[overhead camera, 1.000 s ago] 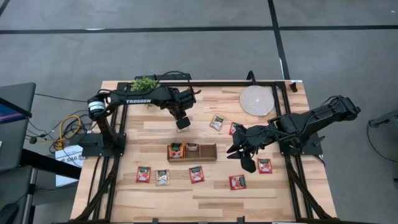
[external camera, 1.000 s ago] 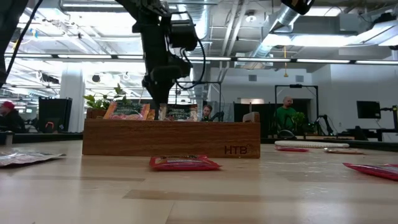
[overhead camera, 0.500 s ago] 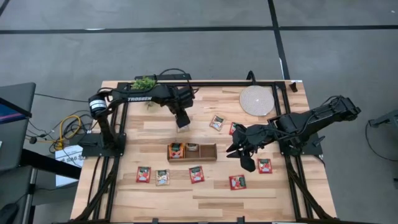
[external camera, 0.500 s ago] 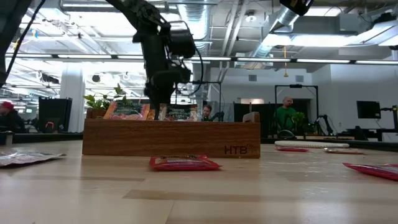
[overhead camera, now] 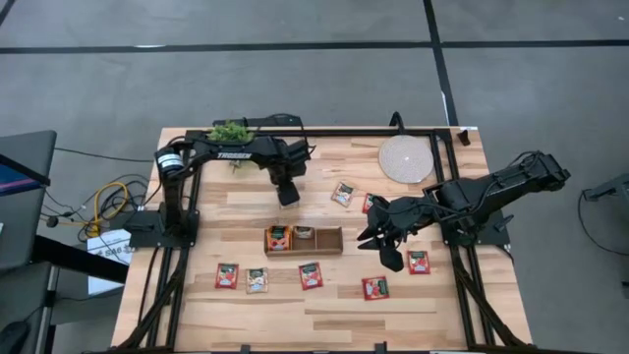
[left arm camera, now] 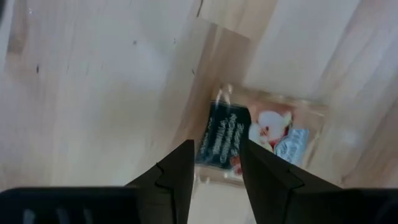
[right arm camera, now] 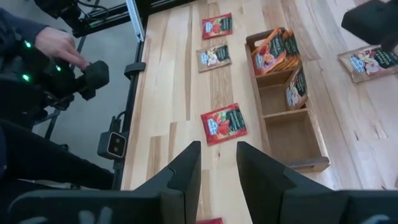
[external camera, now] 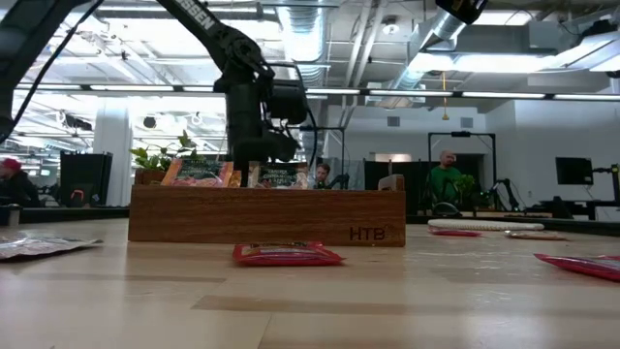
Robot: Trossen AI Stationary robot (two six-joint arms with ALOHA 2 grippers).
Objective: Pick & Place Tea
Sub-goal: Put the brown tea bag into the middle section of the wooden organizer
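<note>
Light wooden desk [overhead camera: 216,206] carries a brown three-compartment tray [overhead camera: 303,240] near centre, a round pale mat [overhead camera: 405,157] and a small green plant [overhead camera: 227,131] toward the far edge, and loose tea sachets [overhead camera: 311,275] scattered flat around the tray.

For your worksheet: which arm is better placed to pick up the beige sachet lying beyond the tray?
Left. The left gripper hangs open directly over the beige sachet; the right gripper waits beside the tray.

"HTB" on the wooden tray [external camera: 377,233]; "TROSSEN" on left arm [overhead camera: 234,154] (white lettering)
</note>
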